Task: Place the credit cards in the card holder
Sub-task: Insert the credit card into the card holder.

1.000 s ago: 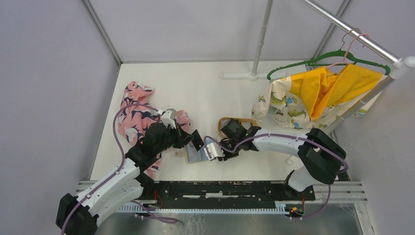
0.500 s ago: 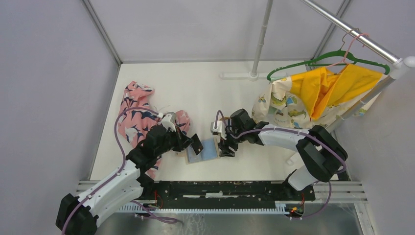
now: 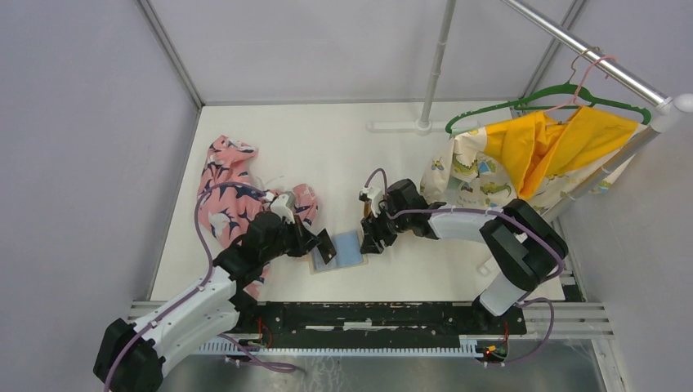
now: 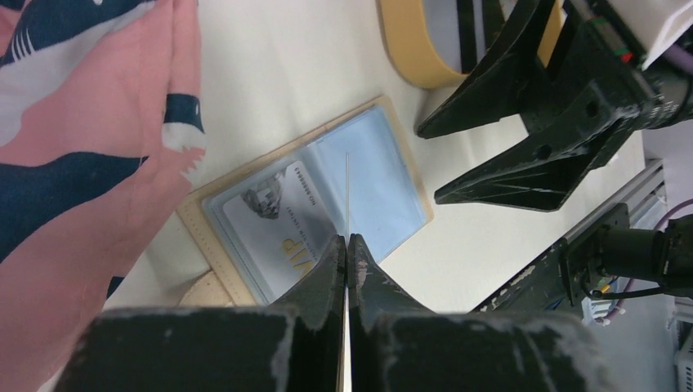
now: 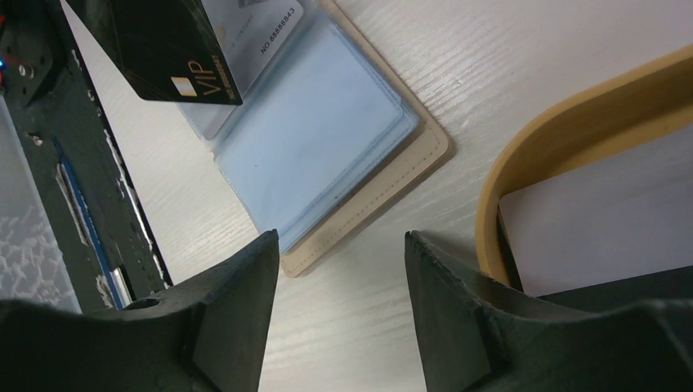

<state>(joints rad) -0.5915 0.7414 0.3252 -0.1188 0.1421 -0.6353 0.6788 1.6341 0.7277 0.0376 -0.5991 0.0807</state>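
The card holder (image 3: 350, 248) lies open on the table, tan outside with grey-blue panels (image 5: 310, 155). A silvery credit card marked VIP (image 4: 278, 216) sits in its left pocket. My left gripper (image 3: 325, 244) is shut on a black credit card (image 5: 172, 49), which shows edge-on (image 4: 347, 192) over the holder's middle fold. My right gripper (image 5: 339, 237) is open and holds nothing. It hovers just past the holder's right edge, between the holder and the tray. A pale card (image 5: 605, 220) lies in the tray.
The oval wooden-rimmed tray (image 5: 556, 139) stands right behind my right gripper. Pink patterned cloth (image 3: 225, 192) lies left of the holder, close to my left arm. A clothes rack with hanging garments (image 3: 531, 155) stands at the back right.
My right gripper has opened and drawn back from over the card holder toward the tray. The holder now lies flat and open. My left gripper has eased down with the black card.
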